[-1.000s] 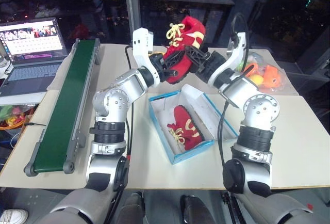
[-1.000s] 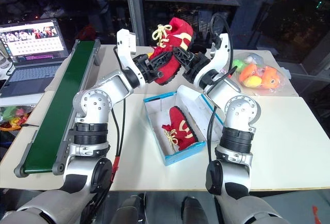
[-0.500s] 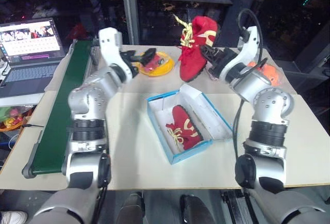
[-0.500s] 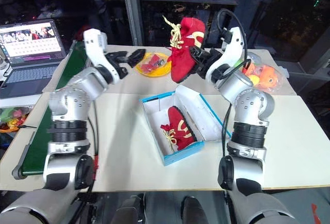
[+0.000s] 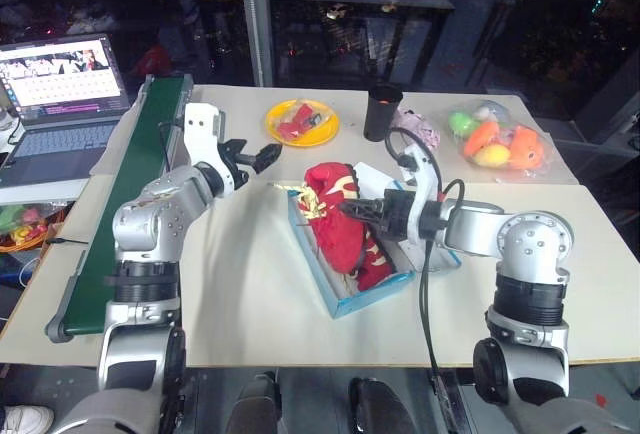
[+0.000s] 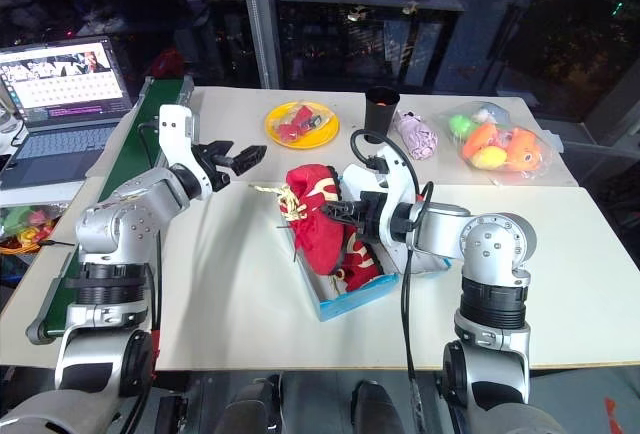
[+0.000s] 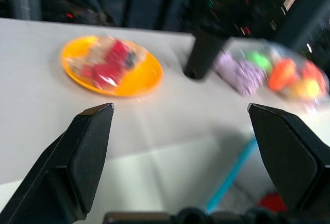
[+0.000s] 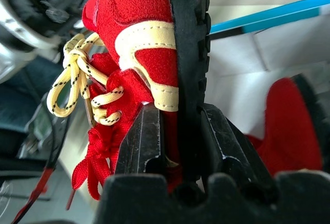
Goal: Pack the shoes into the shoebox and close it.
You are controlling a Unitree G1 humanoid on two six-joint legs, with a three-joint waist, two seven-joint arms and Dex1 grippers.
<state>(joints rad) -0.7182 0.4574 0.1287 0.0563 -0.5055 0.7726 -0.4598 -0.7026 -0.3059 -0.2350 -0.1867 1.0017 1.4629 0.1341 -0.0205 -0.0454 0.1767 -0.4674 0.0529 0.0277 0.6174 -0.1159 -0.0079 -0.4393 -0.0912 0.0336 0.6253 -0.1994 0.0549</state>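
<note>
Red fabric shoe (image 5: 333,216) is clamped in the right gripper (image 5: 352,210), the two black fingers pinching its sole edge, and it's tipped over the near-left side of the light blue shoebox (image 5: 348,303). Yellow laces dangle off toward the left. The other red shoe (image 5: 378,260) sits inside the box, mostly hidden behind the held one. The box lid (image 5: 437,254) is open, lying back under the right arm. The left gripper (image 5: 262,157) hangs well apart from the box, off to its left above the white table (image 5: 250,294), fingers spread wide and gripping nothing. Farther back: a yellow plate (image 5: 303,123), a dark cup (image 5: 381,112), and a bag of toy fruit (image 5: 495,141).
</note>
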